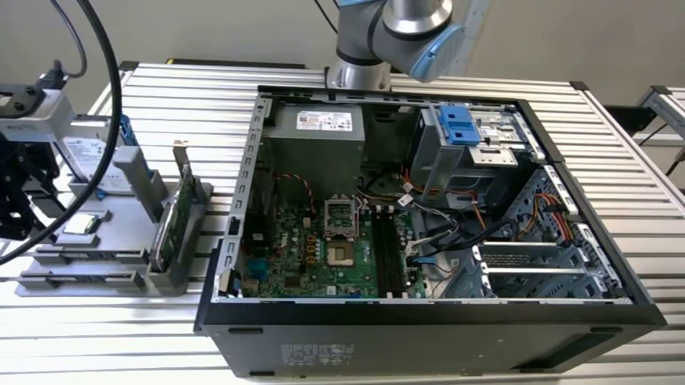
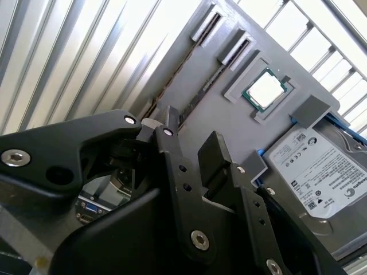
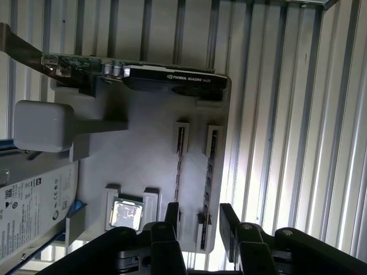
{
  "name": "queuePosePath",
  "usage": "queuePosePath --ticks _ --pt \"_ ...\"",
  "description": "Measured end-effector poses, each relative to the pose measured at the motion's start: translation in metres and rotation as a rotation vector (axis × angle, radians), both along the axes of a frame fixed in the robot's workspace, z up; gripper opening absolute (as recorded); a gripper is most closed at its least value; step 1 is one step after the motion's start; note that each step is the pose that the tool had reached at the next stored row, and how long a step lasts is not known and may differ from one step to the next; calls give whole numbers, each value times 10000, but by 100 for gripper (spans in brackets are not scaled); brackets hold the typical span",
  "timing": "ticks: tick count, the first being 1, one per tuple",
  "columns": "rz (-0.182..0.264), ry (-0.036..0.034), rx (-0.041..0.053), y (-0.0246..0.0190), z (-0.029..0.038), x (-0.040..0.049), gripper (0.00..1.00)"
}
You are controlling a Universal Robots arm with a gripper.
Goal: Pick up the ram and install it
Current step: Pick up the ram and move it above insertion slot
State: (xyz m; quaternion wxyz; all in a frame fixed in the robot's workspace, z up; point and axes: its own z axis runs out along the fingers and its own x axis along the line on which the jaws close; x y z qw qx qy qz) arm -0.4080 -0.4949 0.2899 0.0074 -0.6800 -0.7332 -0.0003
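1. Up close, the black two-fingered gripper (image 3: 199,209) hangs over a grey plastic holder tray (image 3: 143,149). Its fingers (image 3: 172,215) are spread apart and pinch nothing. The second wrist view shows the gripper (image 2: 192,126) just as wide.
2. Just past the fingertips stands the ram (image 3: 210,172), a long, thin, dark circuit-board stick seen edge-on. It is seated in the tray's raised grey slot brackets, in line with the gap between the fingers.
3. A second dark stick (image 3: 179,154) of the same kind stands parallel just beside it in its own brackets, lined up with one finger.
4. Next over, a square silver processor chip (image 3: 126,213) lies flat in a grey frame near that same finger.
5. Farther across the tray sits a silver hard drive (image 3: 28,200) with a white label and blue rails, and a rounded grey block (image 3: 43,126) rises beside it.
6. At the tray's far end, a green graphics card (image 3: 172,80) with a black cover stands on edge.
7. In the exterior view, the tray (image 1: 112,210) rests on a ribbed metal table (image 1: 621,160), on the exterior view's left of an open black computer tower (image 1: 428,345). The tower's green motherboard (image 1: 305,257) and its long black slots (image 1: 387,257) lie well apart from the tray.
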Motion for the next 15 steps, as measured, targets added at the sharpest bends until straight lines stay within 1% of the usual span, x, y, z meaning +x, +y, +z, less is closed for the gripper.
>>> queuePosePath --ticks 9,15 --pt "1 1 -11 -20 -12 1 100" --pt "2 1 -17 -22 -23 1 100"
